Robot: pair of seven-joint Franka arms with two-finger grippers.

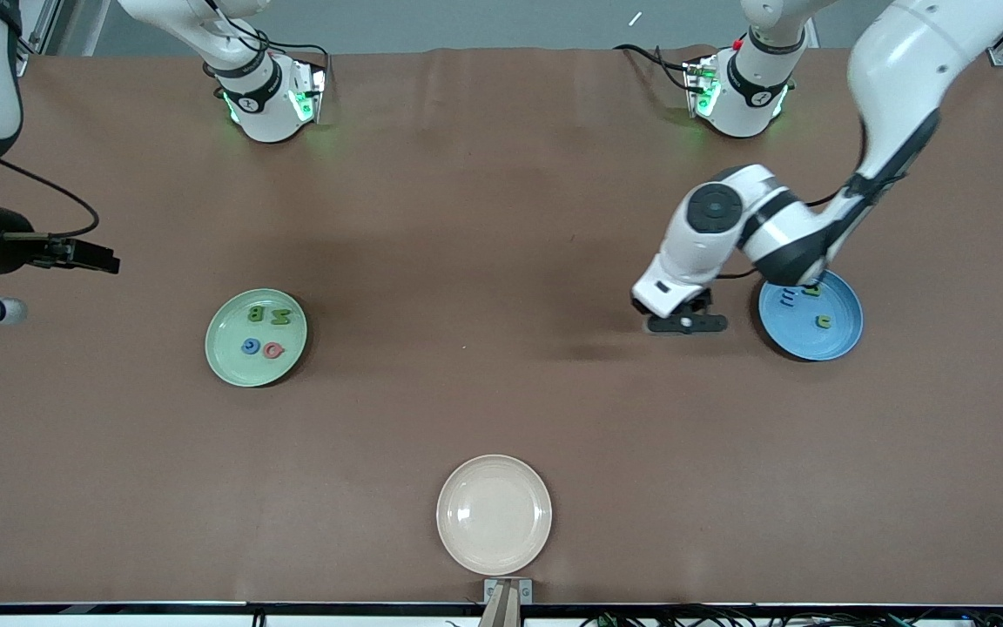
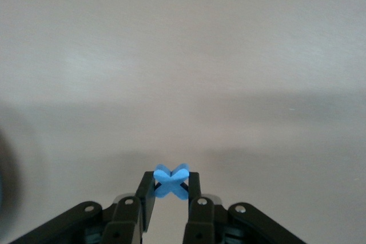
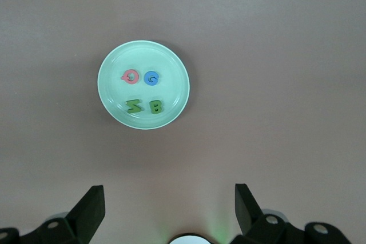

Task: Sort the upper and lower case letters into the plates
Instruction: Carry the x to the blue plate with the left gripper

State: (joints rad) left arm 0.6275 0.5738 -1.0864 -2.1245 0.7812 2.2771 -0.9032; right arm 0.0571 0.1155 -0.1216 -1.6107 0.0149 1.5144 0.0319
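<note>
Pretty much at the finish line when I checked: the pale green plate [image 1: 227,363] already had all 4 capitals, B [image 1: 257,313], N [image 1: 280,317], G [image 1: 250,347], Q [image 1: 272,350]. The blue plate [image 1: 841,344] showed 3 lowercase letters. My left gripper [image 2: 171,188] was pinching the blue x [image 2: 171,181] over bare table beside that plate, so 1 drop was left, I reckoned. The right gripper [image 3: 169,212] waited, fingers spread, at the right arm's end.

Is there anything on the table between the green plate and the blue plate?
Nothing rests there: in the front view the brown table between the green plate and the blue plate is bare. Only the left gripper, holding a blue x, hangs beside the blue plate.
</note>
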